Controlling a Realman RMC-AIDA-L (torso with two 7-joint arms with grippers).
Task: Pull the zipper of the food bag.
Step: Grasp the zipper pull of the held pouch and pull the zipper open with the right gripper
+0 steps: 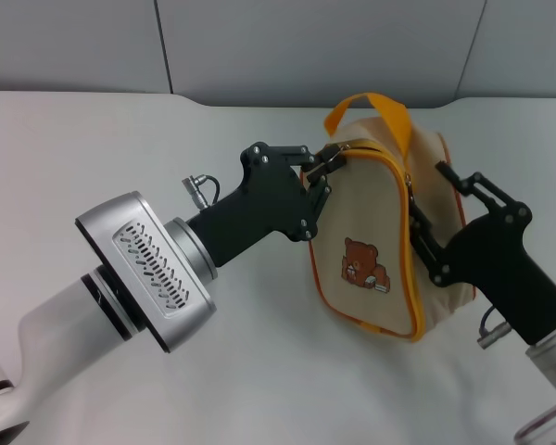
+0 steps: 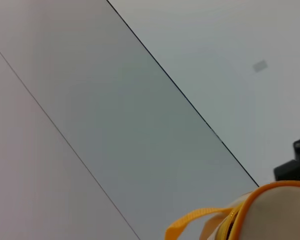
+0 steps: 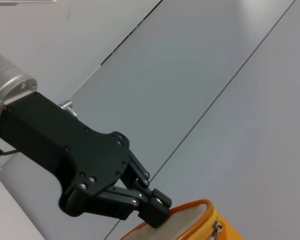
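Note:
The food bag point(image 1: 361, 213) stands upright on the white table, beige with orange piping, a bear picture point(image 1: 364, 264) and an orange loop handle point(image 1: 375, 100). The zipper point(image 1: 411, 269) runs down its front right edge. Its small silver pull point(image 3: 217, 228) shows in the right wrist view, a little apart from the left fingertips. My left gripper point(image 1: 337, 159) is shut on the bag's top left edge; it also shows in the right wrist view point(image 3: 159, 212). My right gripper point(image 1: 445, 209) is closing on the bag's right end, one finger on each side of the end panel.
The white table point(image 1: 120, 148) spreads to the left and in front of the bag. Grey wall panels point(image 1: 306, 46) stand behind its far edge. My left arm's silver forearm point(image 1: 144, 269) reaches across the front left. A black part of the right gripper point(image 2: 297, 160) shows in the left wrist view.

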